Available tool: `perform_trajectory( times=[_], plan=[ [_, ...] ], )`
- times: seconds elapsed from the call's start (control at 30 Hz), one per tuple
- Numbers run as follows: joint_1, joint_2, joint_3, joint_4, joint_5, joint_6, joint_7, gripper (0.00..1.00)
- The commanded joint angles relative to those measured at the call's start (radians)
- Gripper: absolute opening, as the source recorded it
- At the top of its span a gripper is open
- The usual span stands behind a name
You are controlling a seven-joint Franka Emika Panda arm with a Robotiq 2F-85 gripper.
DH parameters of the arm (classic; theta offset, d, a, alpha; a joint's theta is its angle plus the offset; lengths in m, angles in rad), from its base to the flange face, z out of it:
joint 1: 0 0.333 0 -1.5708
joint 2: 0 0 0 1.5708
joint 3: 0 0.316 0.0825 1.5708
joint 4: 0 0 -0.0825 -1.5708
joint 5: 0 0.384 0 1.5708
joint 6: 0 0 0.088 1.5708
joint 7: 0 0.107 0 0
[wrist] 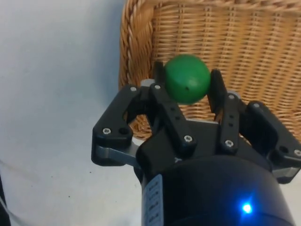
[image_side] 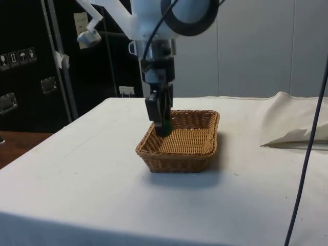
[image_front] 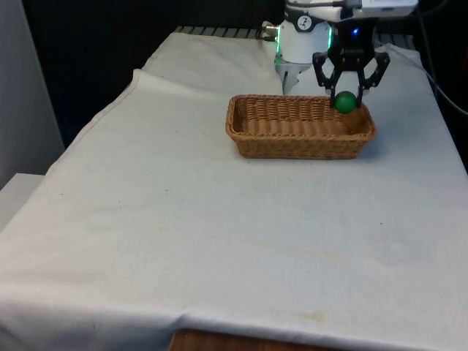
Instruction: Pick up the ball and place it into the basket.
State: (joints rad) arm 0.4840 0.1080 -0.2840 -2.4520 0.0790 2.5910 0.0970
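I have the claw [image_front: 346, 93] clamped on the green ball [image_front: 345, 102], one finger pressed to each side of it; the wrist view confirms the grip on the ball [wrist: 187, 78] between the two fingers [wrist: 162, 101]. The ball hangs just above the wicker basket [image_front: 300, 139], over its far corner on the front view's right. From the side, the claw [image_side: 163, 127] sits low over the basket's [image_side: 180, 159] rim. The basket rests on the white-clothed desk [image_front: 219, 241].

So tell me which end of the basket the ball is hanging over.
The end at the front view's right. The green ball, clamped in the gripper, sits just inside that short wall of the wicker basket; the other end holds nothing.
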Motion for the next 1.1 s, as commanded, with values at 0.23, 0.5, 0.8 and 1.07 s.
perform_trajectory(
  times=[0.23,0.5,0.8,1.07],
  plan=[
    [-0.001,0.021,0.015,-0.069,0.042,0.101,-0.009,0.02],
    [-0.006,0.043,0.019,-0.092,0.061,0.155,-0.018,0.02],
    [-0.010,0.043,0.017,-0.092,0.056,0.156,-0.024,0.55],
    [-0.011,0.043,0.016,-0.092,0.055,0.156,-0.026,1.00]
  ],
)
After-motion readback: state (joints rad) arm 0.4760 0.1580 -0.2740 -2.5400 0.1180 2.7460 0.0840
